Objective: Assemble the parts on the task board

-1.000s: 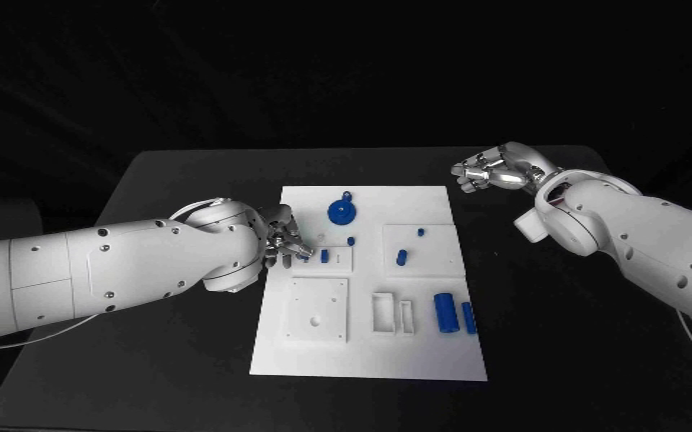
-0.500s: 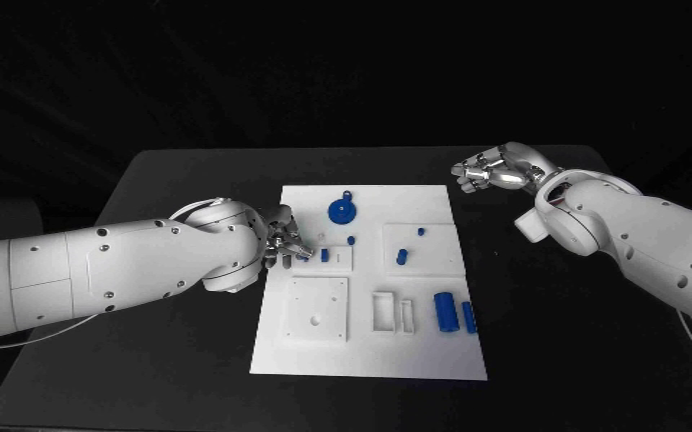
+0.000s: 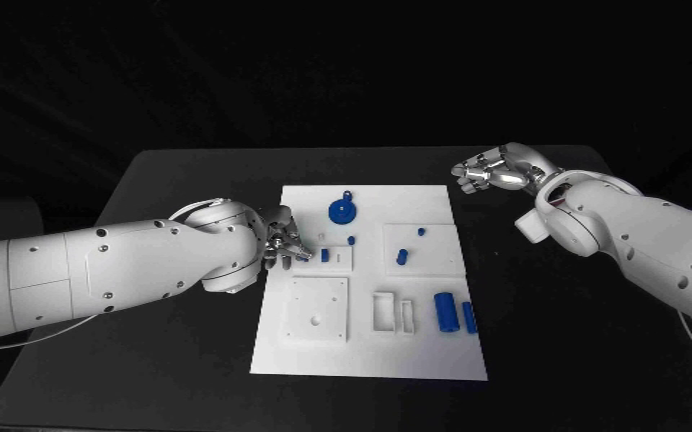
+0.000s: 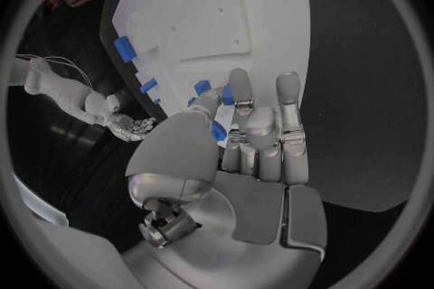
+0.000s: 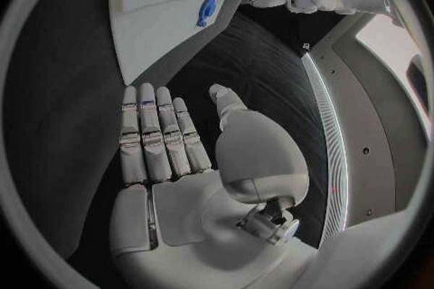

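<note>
Task board (image 3: 368, 352) mid-table; left hand (image 3: 280, 239) at left edge, right hand (image 3: 488, 170) beyond far-right corner.

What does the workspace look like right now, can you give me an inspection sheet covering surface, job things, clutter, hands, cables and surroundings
Surface: matte black table, bare around the board.
Job things: flat white rectangular task board in the middle of the table; round blue disc part near its far edge; two blue cylinder parts lying flat near its right front; several small blue peg parts mid-board.
Clutter: nothing seen.
Hands: left silver hand at the board's left edge with its fingertips by small blue pegs, grasp cannot be told; right silver hand off the board's far right corner, fingers apart, holding nothing.
Cables: thin pale cable under the left arm.
Surroundings: dark backdrop.
</note>
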Motion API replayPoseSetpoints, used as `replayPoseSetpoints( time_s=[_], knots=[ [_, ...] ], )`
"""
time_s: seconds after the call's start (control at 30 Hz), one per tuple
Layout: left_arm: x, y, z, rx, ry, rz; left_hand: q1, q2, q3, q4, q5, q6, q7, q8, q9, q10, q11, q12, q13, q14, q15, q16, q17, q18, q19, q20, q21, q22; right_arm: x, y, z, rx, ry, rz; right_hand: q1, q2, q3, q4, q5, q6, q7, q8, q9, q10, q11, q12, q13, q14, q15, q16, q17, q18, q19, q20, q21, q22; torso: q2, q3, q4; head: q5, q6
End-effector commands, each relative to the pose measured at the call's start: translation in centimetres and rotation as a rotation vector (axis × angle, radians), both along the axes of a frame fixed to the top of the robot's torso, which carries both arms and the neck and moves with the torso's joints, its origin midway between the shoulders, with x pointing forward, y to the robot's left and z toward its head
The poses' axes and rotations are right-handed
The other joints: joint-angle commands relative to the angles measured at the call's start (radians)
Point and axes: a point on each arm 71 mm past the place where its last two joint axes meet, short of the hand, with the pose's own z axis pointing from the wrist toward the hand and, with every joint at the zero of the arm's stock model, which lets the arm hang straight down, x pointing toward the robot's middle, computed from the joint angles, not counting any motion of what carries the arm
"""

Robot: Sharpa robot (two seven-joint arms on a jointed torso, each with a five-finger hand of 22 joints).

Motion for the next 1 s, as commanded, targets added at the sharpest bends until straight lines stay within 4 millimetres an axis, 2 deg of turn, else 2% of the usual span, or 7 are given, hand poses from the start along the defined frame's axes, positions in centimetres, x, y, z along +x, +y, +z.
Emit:
replayPoseSetpoints(
  time_s=[0.03, 0.77, 1.0],
  knots=[
    [-0.20, 0.02, -0.34, 0.017, 0.023, -0.011, 0.000, 0.008, 0.060, -0.054, 0.006, 0.050, -0.047, 0.003, 0.075, 0.046, -0.007, 0.006, -0.002, 0.007, 0.000, -0.005, 0.002, -0.004, 0.007, -0.002, 0.002, 0.018, -0.04, 0.05, -0.05, 0.005, 0.006, 0.008, 0.000, 0.007, -0.004, 0.004, 0.003, -0.007, 0.001, -0.005, -0.001, -0.008, 0.000, -0.003, -0.001, -0.006, 0.000, -0.003, -0.002, 0.004, -0.008, 0.003, 0.000, -0.001, 0.000, -0.0001, 0.0000, -0.001, -0.001],
    [-0.14, 0.04, -0.45, 0.025, 0.034, -0.021, -0.003, 0.008, 0.059, -0.053, 0.003, 0.049, -0.047, 0.003, 0.075, 0.046, -0.006, 0.006, -0.003, 0.006, 0.001, -0.007, 0.002, -0.004, 0.007, -0.001, 0.000, 0.017, -0.06, 0.08, -0.10, 0.006, 0.007, 0.010, 0.002, 0.008, -0.009, 0.007, 0.004, -0.007, 0.001, -0.005, -0.001, -0.008, -0.001, -0.003, -0.001, -0.006, 0.000, -0.003, -0.002, 0.004, -0.008, 0.003, 0.000, -0.001, 0.000, 0.0009, -0.0001, -0.004, -0.001],
    [0.05, 0.05, -0.51, 0.026, 0.036, -0.019, -0.009, 0.005, 0.043, -0.026, -0.015, 0.050, -0.049, 0.003, 0.065, 0.045, -0.007, 0.005, -0.004, 0.006, 0.000, -0.011, -0.003, -0.005, 0.008, -0.002, -0.003, 0.017, -0.07, 0.10, -0.12, 0.006, 0.007, 0.010, 0.002, 0.008, -0.009, 0.007, 0.004, -0.007, 0.001, -0.005, -0.001, -0.008, -0.001, -0.003, -0.001, -0.006, 0.000, -0.003, -0.002, 0.004, -0.008, 0.003, 0.000, -0.001, 0.000, 0.0009, -0.0002, -0.005, -0.001]
  ],
)
